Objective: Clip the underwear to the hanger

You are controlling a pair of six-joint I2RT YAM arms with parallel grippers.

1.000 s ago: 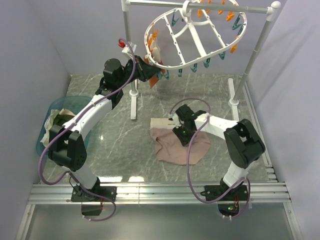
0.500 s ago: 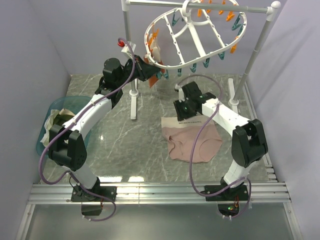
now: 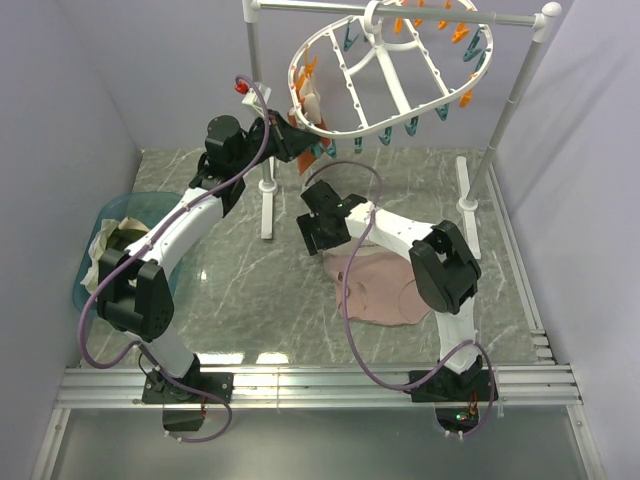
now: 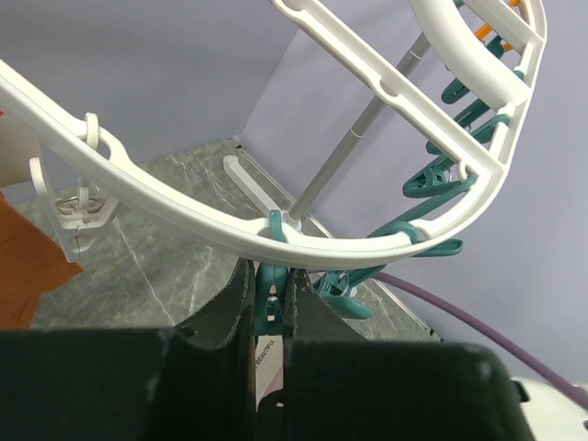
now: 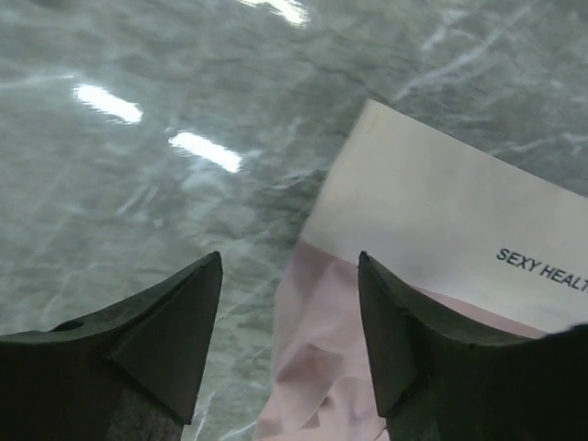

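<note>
Two changes: my right pincer [image 5: 289,262] has spread wide, empty, and shifted onto the waistband corner; the underwear [image 3: 390,290] now lies slightly further right, in front of the hanger [image 3: 390,80]; regrasp due; my left pincer [image 4: 268,317] pinches a rim peg [image 4: 270,276].

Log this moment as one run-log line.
left gripper: shut on teal peg of hanger | right gripper: open, above waistband corner of underwear | underwear: lying on table, unclipped
</note>
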